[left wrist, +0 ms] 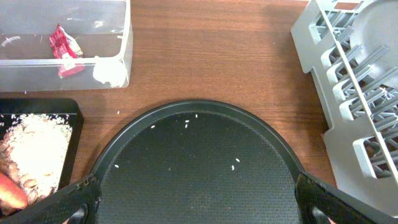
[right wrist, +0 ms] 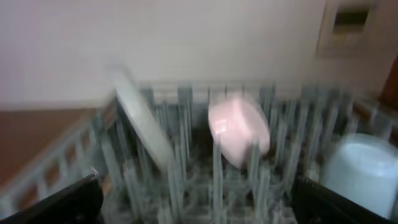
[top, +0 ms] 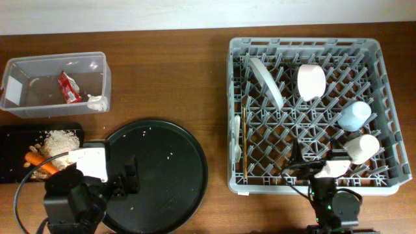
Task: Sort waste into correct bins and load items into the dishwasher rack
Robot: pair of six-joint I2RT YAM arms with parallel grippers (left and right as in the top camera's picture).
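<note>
The pale plate (top: 266,81) stands on edge between pegs in the far-left part of the dishwasher rack (top: 305,43). It looks stiff, smooth and probably slippery, so if you reseat it, pinch its upper rim. The cream bowl (top: 311,81) just right of it and the light-blue cup (top: 354,116) by the rack's right wall look light and easily tipped. Your right gripper (right wrist: 199,205) at the rack's near edge and your left gripper (left wrist: 199,199), left of the rack, both gape wide, holding nothing.

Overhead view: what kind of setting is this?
Likely a tabletop mock-up of a dish-clearing station: a grey dishwasher rack holding a plate and bowl, a clear tub with a red wrapper, a black tray of food scraps, on a wooden table.
</note>
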